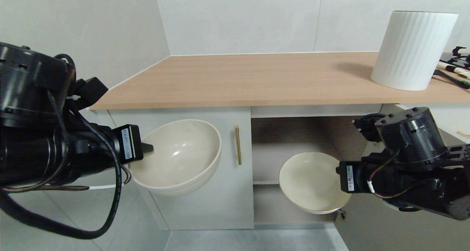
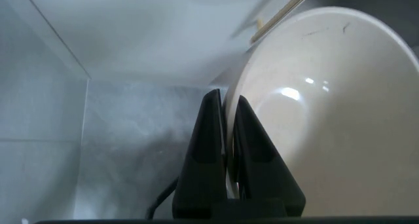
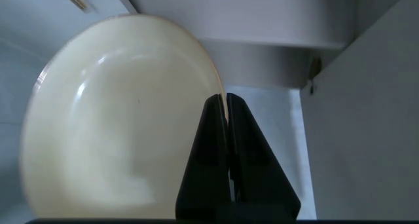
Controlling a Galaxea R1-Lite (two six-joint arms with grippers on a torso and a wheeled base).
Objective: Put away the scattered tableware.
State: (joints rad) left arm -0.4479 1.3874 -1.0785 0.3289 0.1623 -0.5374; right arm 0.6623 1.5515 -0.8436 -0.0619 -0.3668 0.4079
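My left gripper [image 1: 148, 148] is shut on the rim of a large cream bowl [image 1: 180, 157], held tilted in front of the closed left cabinet door [image 1: 205, 203]. The wrist view shows both fingers [image 2: 209, 132] pinching that bowl's [image 2: 327, 119] edge. On the right, my right gripper [image 1: 339, 168] is shut on the rim of a shallower cream bowl [image 1: 310, 181], held at the open cabinet compartment [image 1: 282, 141] below the counter. Its fingers [image 3: 213, 129] clamp the shallow bowl's [image 3: 118, 126] rim in the right wrist view.
A wooden countertop [image 1: 257, 78] runs above the cabinet, with a white ribbed cylinder [image 1: 413, 49] at its right and some utensils [image 1: 453, 69] beyond it. The closed door has a brass handle [image 1: 237, 144]. A shelf [image 1: 266, 182] divides the open compartment. Grey floor [image 1: 253, 240] lies below.
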